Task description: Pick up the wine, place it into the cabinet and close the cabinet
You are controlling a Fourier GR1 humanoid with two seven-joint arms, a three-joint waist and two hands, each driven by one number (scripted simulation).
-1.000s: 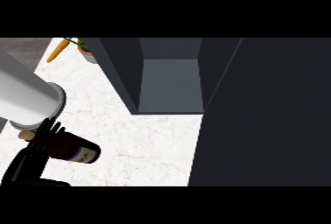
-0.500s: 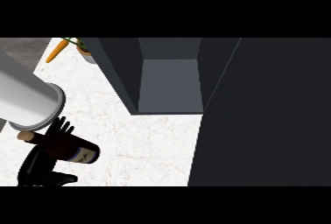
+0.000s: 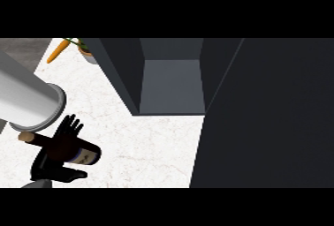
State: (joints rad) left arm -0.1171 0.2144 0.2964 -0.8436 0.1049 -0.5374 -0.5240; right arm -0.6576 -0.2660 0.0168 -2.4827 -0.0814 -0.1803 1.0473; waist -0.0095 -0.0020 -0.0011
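Observation:
The wine bottle is dark with a pale label and a cork end at the far left. It stands upright at the lower left of the white counter. My left hand is open beside it, with fingers spread past the body and the thumb below it. A thick white cylinder stands just above the bottle. The open cabinet shows a grey inside at the top centre, well to the right of the hand. My right hand does not show.
The cabinet's dark door fills the right side of the view, swung open. A carrot and a small potted plant sit at the counter's far left corner. Bare counter lies between the bottle and the cabinet.
The fingers have shifted a little to the right across the bottle. The bottle itself has barely moved.

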